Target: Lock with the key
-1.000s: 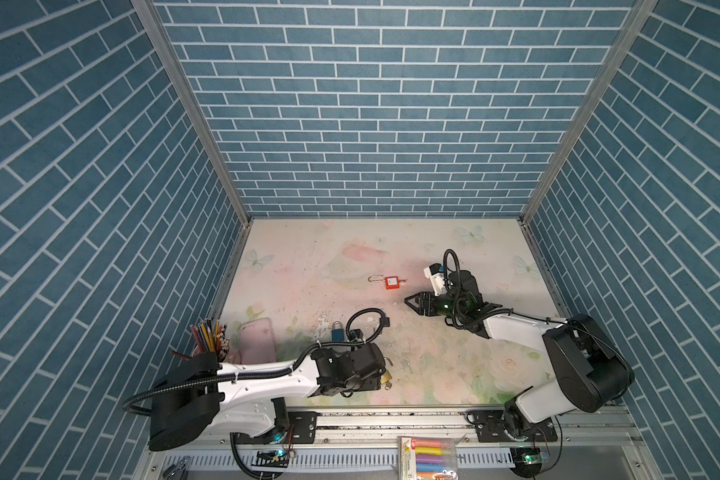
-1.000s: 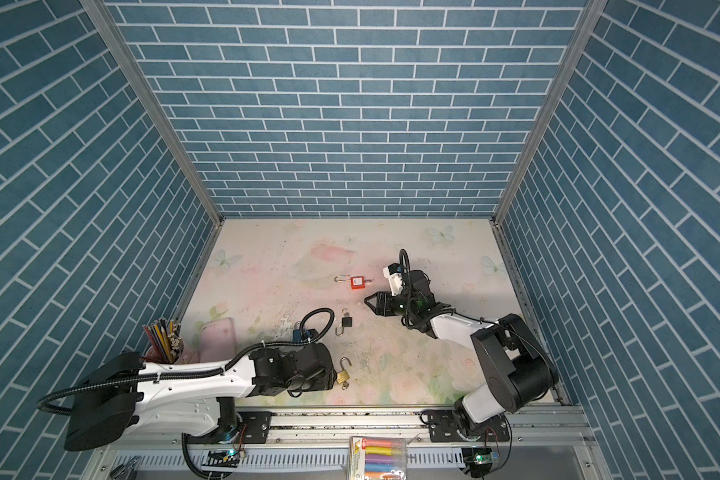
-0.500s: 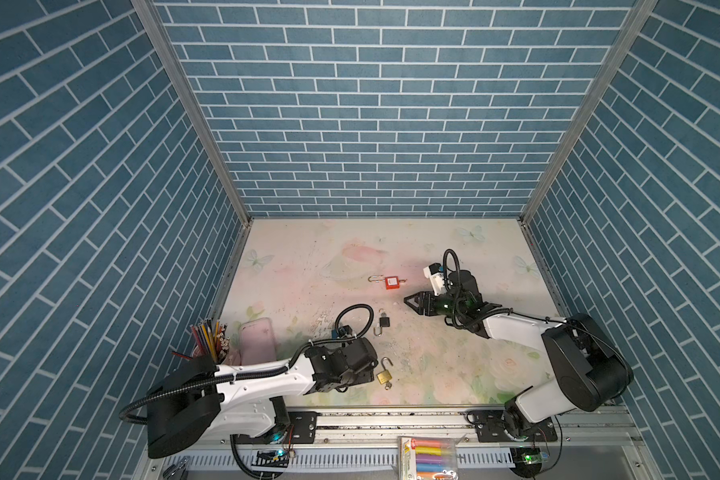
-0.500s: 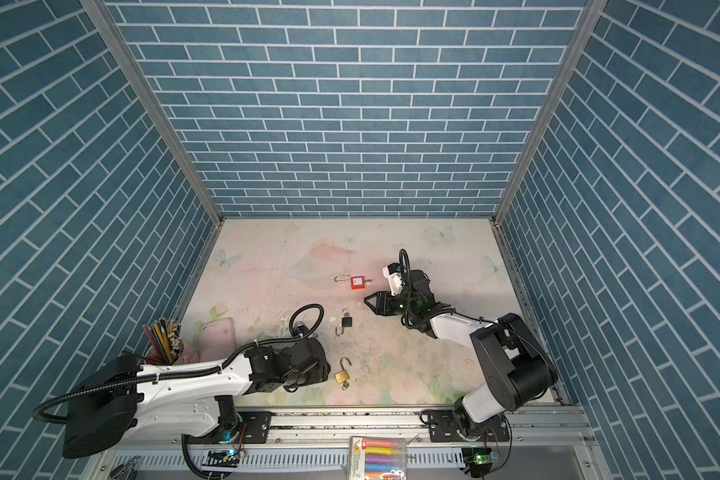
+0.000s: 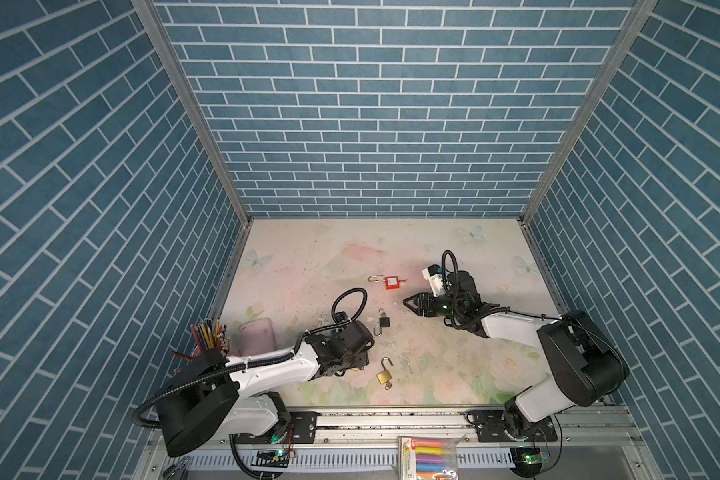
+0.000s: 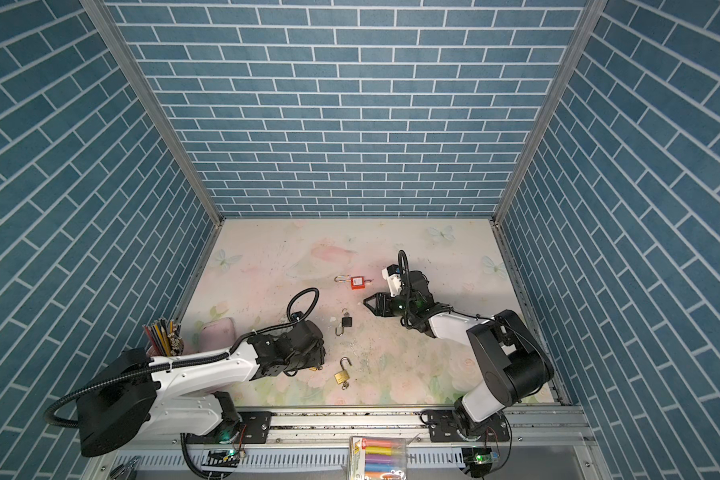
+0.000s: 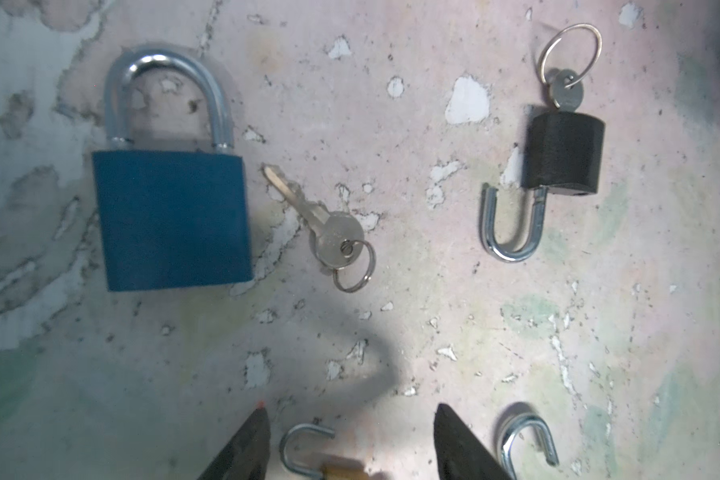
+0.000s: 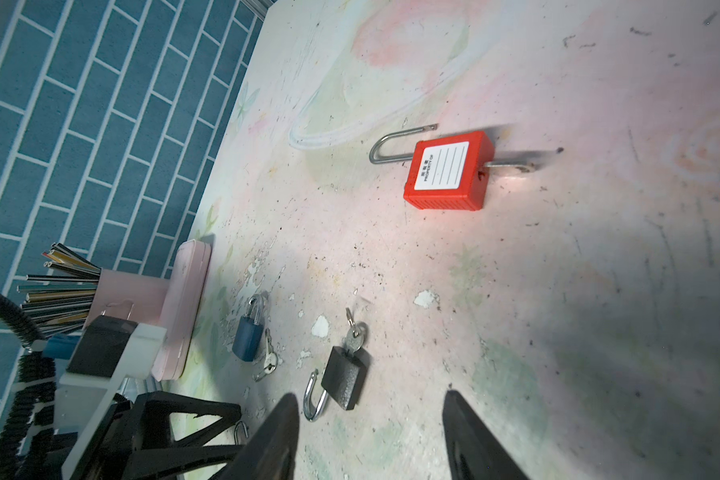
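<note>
Left end effector (image 7: pixel 352 446) sits low over the surface (image 5: pixel 308 266), near the middle of the near edge, jaws apart and clamping nothing. A small brass padlock (image 7: pixel 341 471) with its shackle sprung shows between the fingers; I cannot tell whether they touch it. Right end effector (image 8: pixel 371 436) hangs right of the middle, jaws apart, empty. Locks not yet shut: that one, the other brass padlock (image 5: pixel 384 376) just beside it, the black padlock (image 7: pixel 562 151) near the middle with its key (image 7: pixel 566 93) seated and ringed, and the red padlock (image 8: pixel 449 170) toward the far edge. The blue padlock (image 7: pixel 171 220) has its shackle home, with a loose key (image 7: pixel 329 232) lying just beside it. Handling, as I judge it: small, dense, rigid metal bodies with smooth faces, likely to skate on the worn surface if pushed from one side. Best pinched across the flat sides of the body, leaving the shackle free to be pressed down. The shackle swivels, so it is a poor handle. Keys are thin and lie flat, awkward to pinch; take a seated one by its round head, not the ring. Writing: the white label (image 8: pixel 441 166) on the red lock reads "PROPERTY OF" above blank lines. Smaller characters beside that are too fine to read. No brand legible on the other locks.
</note>
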`<state>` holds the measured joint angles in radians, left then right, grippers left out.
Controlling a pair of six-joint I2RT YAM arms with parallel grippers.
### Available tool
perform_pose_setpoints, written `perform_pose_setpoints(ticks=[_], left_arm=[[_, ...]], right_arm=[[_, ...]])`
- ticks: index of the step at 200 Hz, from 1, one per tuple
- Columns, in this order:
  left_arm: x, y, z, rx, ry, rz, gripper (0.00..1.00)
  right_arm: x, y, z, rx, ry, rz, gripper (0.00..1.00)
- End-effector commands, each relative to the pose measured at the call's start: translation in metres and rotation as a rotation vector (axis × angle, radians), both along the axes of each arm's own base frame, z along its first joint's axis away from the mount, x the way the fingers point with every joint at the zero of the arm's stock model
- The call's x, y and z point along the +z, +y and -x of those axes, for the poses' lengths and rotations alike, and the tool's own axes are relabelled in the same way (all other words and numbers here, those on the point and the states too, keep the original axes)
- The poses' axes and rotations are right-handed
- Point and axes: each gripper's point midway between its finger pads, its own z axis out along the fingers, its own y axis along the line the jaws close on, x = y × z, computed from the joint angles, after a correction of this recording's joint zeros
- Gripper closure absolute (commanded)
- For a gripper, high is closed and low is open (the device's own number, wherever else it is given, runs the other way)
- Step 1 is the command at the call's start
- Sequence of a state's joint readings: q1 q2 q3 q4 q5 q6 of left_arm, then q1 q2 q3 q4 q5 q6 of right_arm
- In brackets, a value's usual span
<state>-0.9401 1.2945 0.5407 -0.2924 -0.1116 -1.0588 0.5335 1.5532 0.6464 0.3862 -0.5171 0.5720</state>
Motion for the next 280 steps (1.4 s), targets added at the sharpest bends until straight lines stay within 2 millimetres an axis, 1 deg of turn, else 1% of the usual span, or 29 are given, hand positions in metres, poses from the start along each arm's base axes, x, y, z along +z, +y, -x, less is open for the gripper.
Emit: perform_pose_setpoints(ticks=[1,27,64,106,135,172,185,200,217,233,262,270,280], left_arm=[[-0.019,0.024,0.01,0.0,0.058,-0.127,0.37],[-0.015,0.021,0.007,0.014,0.049,-0.109,0.37],[-0.009,0.007,0.004,0.003,0.038,-0.082,0.37],[-0.008,-0.003,0.005,-0.001,0.039,-0.078,0.37],[-0.005,-0.009,0.0,0.002,0.028,-0.079,0.37],[0.012,-0.016,-0.016,0.001,-0.021,-0.102,0.37],[0.019,-0.014,-0.021,0.009,-0.035,-0.123,0.37],[0.026,-0.009,-0.021,0.028,-0.034,-0.149,0.37],[0.034,0.006,-0.015,0.089,0.002,-0.199,0.37],[0.036,0.019,0.0,0.161,0.065,-0.218,0.37],[0.027,0.027,0.034,0.33,0.237,-0.147,0.38],[0.024,0.026,0.042,0.377,0.281,-0.118,0.38],[0.021,0.023,0.047,0.431,0.319,-0.077,0.38]], right_arm=[[0.001,0.003,-0.002,0.004,0.001,-0.018,0.44],[0.001,0.003,-0.001,0.005,-0.001,-0.018,0.44],[0.0,0.003,0.0,0.007,-0.002,-0.019,0.44],[-0.001,0.001,0.002,0.004,-0.004,-0.021,0.44],[0.002,0.0,0.003,0.004,-0.013,-0.027,0.44],[0.003,0.0,0.006,0.007,-0.014,-0.038,0.44],[0.005,0.0,0.006,0.006,-0.018,-0.044,0.44],[0.007,-0.001,0.007,0.005,-0.027,-0.047,0.44],[0.008,-0.002,0.007,0.0,-0.038,-0.046,0.44],[0.009,-0.003,0.006,-0.005,-0.051,-0.044,0.44],[0.008,-0.005,0.005,-0.015,-0.059,-0.041,0.44],[0.008,-0.005,0.006,-0.014,-0.058,-0.045,0.44],[0.009,-0.004,0.007,-0.011,-0.056,-0.052,0.44]])
